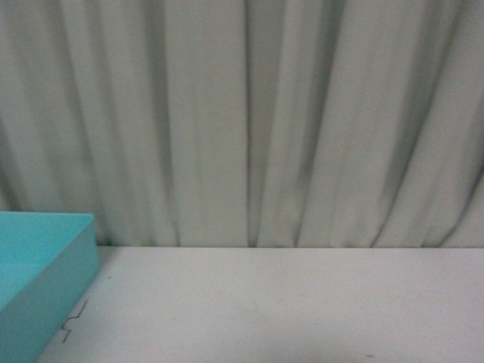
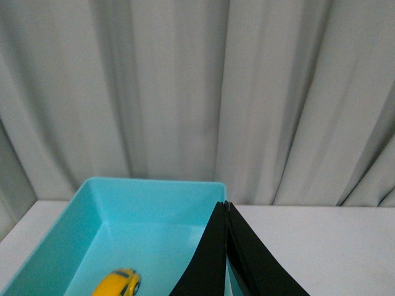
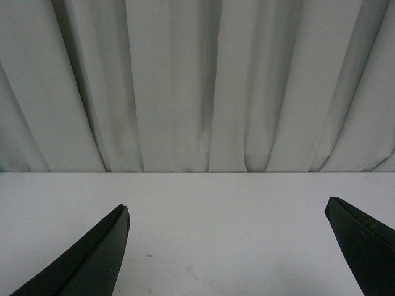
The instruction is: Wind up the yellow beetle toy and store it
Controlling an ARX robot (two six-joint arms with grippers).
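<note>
Left wrist view: one beetle toy (image 2: 117,283)

The yellow beetle toy (image 2: 117,283) is partly cut off by the frame edge.

Open table (image 1: 302,302) right of the turquoise box (image 1: 53,302); curtain (image 1: 265,113) behind.

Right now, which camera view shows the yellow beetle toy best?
The left wrist view: the yellow beetle toy lies inside the turquoise box, partly cut off by the frame edge. The front view shows only a corner of that box, no toy. The right wrist view shows just the open right gripper, table and curtain.
</note>
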